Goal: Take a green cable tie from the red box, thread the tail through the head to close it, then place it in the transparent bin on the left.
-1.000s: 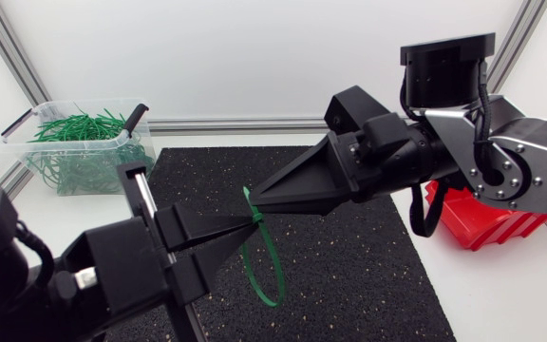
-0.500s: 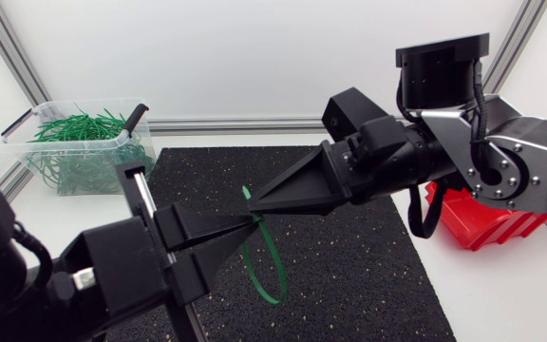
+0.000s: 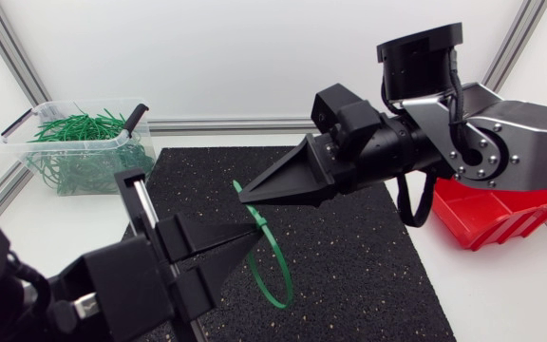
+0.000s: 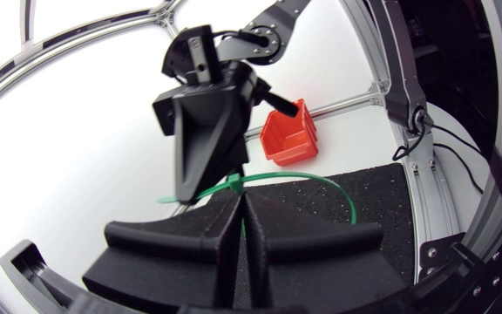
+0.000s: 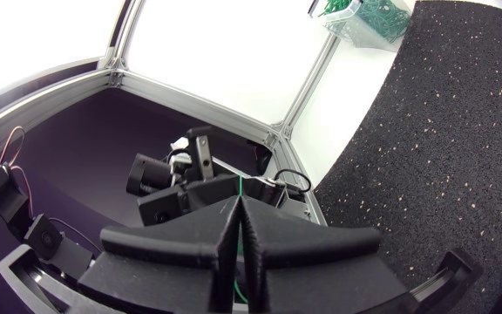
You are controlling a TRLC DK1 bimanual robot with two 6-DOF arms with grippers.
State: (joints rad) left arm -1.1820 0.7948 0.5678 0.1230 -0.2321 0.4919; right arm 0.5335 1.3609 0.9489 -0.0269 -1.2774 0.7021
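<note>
- Two pinches held the green cable tie (image 3: 289,277) above the black mat (image 3: 368,266): left tool (image 3: 254,231), right tool (image 3: 243,195).
- Left wrist view framed the red box (image 4: 288,138) behind the right tool; right wrist view instead caught the transparent bin (image 5: 356,22).

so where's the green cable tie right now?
Head view, mid-table: the green cable tie hangs as a loop over the black mat, pinched at its top by the left gripper and the right gripper, whose tips nearly meet.
</note>
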